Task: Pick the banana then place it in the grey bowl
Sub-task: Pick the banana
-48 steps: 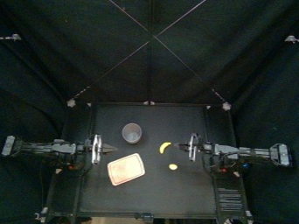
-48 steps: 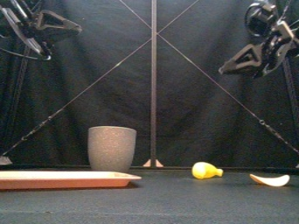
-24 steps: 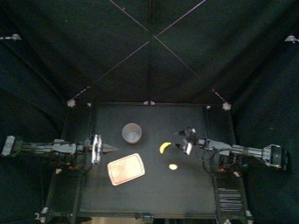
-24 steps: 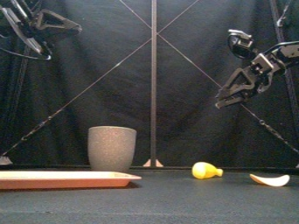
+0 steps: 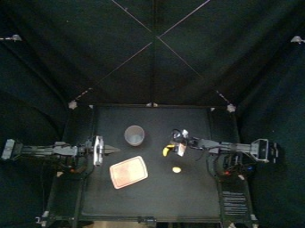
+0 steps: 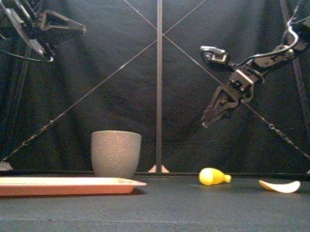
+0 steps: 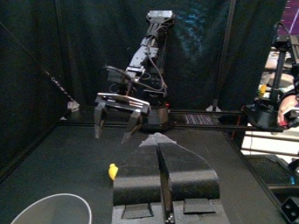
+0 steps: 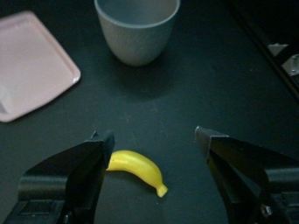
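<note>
Overhead, right pincer (image 8: 152, 136) spread wide, banana (image 8: 138, 166) lying beneath, apart.

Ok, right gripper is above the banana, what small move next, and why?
Probably lower the right gripper straight down. It hangs open well above the table, and the right wrist view shows the banana lying between its jaws, so no sideways shift seems needed.

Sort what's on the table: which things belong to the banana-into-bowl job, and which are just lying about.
For the job: curved yellow toy banana; tall grey speckled cup; right gripper, open, above the banana.
Lying about: flat pink tray; small pale yellow toy wedge; left gripper, resting at the table's left.
</note>
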Tool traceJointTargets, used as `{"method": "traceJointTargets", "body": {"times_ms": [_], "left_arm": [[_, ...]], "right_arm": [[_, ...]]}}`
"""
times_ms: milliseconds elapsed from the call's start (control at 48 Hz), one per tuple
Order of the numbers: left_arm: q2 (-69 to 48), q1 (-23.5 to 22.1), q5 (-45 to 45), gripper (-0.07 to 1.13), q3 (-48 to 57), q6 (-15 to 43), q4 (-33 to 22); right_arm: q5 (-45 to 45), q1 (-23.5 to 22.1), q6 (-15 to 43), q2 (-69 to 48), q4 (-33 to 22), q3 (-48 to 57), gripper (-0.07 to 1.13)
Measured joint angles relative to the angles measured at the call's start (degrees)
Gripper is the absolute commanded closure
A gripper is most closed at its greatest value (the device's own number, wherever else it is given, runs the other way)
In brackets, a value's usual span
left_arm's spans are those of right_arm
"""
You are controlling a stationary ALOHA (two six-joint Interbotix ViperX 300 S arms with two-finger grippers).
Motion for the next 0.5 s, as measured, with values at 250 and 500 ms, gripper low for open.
{"method": "traceJointTargets", "body": {"times_ms": [250,500], "left_arm": [[0.1,0.1,-0.1,1.05,0.4,0.0,0.0],[0.1,0.1,-0.2,1.05,0.8,0.1,0.0]], "right_arm": [[18.2,2.2,-0.4,10.5,-8.5,-7.8,-0.01],[18.9,3.9,-0.5,16.4,-9.1,-8.6,0.0]]}}
